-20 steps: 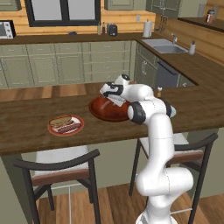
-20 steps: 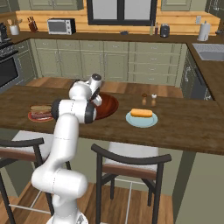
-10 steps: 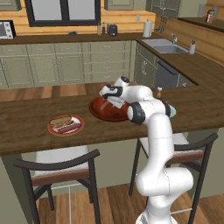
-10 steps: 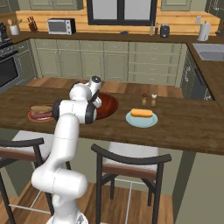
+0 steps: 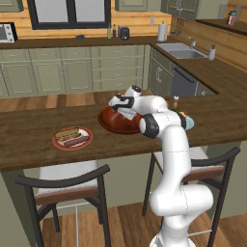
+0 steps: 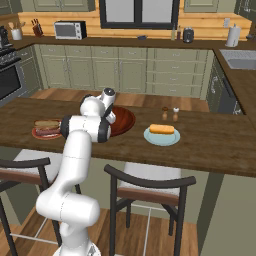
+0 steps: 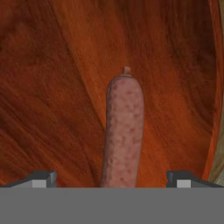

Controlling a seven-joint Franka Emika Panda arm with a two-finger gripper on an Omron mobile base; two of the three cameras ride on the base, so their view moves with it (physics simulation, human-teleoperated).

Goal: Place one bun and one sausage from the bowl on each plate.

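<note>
Now the gripper [image 7: 112,181] hangs low over the bowl [image 5: 112,126], its jaws wide apart on either side of a sausage [image 7: 122,131].

Seen from the hand, the two finger tips [image 7: 43,178] stand far from each other and do not touch the sausage, which lies on the glossy red-brown floor of the bowl and runs straight between them. In the left base view the bowl sits on the wooden counter [image 5: 29,144], and to its left, a little apart, is the red-rimmed plate [image 5: 59,143] with a tan bun [image 5: 66,133] and a second sausage [image 5: 77,141] lying side by side on it. In the right base view the teal plate [image 6: 150,138] stands to the right of the bowl and carries a yellow-orange bun [image 6: 162,129]; two small shakers [image 6: 170,114] stand just behind it.
</note>
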